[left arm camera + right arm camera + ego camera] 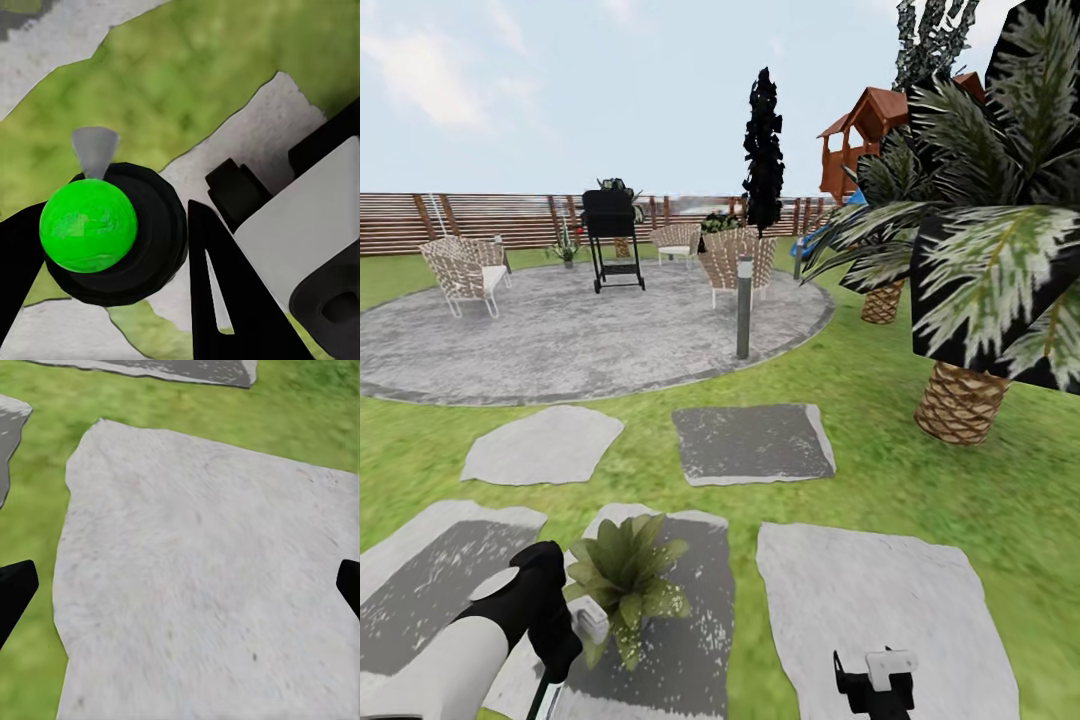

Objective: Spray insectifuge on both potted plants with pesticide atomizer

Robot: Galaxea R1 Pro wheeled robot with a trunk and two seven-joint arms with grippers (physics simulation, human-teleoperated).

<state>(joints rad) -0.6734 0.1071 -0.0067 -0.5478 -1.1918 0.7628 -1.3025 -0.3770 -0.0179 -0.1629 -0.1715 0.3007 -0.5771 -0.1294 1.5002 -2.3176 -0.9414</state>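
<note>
One potted plant (626,580), a low rosette of speckled green leaves, sits on a grey stepping slab (690,640) near the bottom of the head view; its pot is hidden under the leaves. My left gripper (565,640) hangs just left of it, almost touching the leaves. In the left wrist view the pesticide atomizer (112,232), a black round body with a bright green cap and a grey cone nozzle (94,150), sits between the black fingers (221,300). My right gripper (875,680) is open low over a pale slab (202,585), holding nothing.
Ahead lies a round grey patio (560,340) with wicker chairs (465,272), a black grill (612,240) and a grey post (744,305). Two palms (960,400) crowd the right. More slabs (752,442) cross the lawn; a brown fence (460,215) closes the back.
</note>
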